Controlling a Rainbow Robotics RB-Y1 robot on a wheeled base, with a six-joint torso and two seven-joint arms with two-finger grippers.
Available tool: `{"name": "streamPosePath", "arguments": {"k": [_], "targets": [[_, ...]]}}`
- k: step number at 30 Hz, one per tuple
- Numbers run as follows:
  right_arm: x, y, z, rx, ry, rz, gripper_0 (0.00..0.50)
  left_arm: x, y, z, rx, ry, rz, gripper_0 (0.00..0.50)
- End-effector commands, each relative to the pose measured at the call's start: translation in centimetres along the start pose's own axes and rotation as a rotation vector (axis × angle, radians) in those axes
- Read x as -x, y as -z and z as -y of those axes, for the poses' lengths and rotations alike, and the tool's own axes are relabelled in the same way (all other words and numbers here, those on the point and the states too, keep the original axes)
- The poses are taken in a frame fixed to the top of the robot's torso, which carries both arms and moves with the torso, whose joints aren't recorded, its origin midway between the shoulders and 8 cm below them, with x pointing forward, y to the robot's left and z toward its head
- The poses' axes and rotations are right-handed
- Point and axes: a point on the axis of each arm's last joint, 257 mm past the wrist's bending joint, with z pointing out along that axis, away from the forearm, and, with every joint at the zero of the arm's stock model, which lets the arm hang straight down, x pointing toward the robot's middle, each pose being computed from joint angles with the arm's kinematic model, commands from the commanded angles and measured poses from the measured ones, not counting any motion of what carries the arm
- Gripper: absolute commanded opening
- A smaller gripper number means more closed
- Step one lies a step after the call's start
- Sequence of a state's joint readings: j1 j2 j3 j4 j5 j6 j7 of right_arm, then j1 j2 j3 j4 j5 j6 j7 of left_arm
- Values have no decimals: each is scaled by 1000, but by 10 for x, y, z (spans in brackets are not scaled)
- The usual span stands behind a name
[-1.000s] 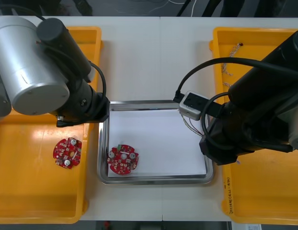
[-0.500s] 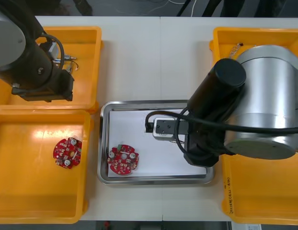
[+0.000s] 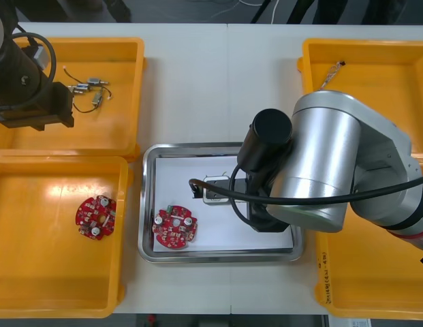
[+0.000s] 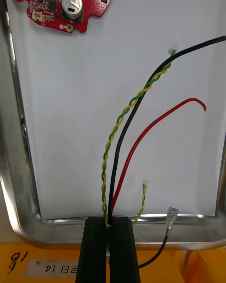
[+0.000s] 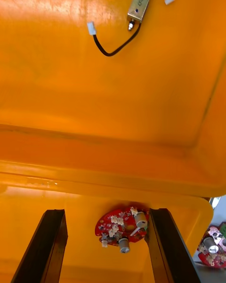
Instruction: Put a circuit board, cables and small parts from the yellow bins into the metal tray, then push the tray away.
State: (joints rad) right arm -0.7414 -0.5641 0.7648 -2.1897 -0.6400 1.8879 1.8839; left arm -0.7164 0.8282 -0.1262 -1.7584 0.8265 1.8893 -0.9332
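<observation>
Your right gripper is standing over the right rim of the shiny metal tray with white floor, and its fingers are squeezing almost together on a bundle of thin cables: 1 twisted green and yellow, 1 black, 1 red. The cables are lying out across the white floor, and bare white is showing between their ends and the round red circuit board, which is sitting near the tray's left near corner, just beside the rim. In the front view the right arm is covering the cables. Your left gripper is hanging wide open, holding nothing, over the far left yellow bin, where small metal parts with black cables are lying with free floor around them. 1 more red board is lying in the near left bin.
</observation>
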Motion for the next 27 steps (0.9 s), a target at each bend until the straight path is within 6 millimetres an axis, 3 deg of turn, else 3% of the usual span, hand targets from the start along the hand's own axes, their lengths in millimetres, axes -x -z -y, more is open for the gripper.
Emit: {"name": "streamPosePath", "arguments": {"k": [1, 13, 27], "targets": [[2, -23, -15, 18, 19, -10, 0, 33, 22, -14, 20, -88, 99, 500], [-10, -72, -43, 125, -48, -34, 0, 58, 16, -9, -23, -123, 109, 500], [-7, -91, -69, 170, -113, -1, 0, 91, 1, 12, -44, -146, 119, 500]]}}
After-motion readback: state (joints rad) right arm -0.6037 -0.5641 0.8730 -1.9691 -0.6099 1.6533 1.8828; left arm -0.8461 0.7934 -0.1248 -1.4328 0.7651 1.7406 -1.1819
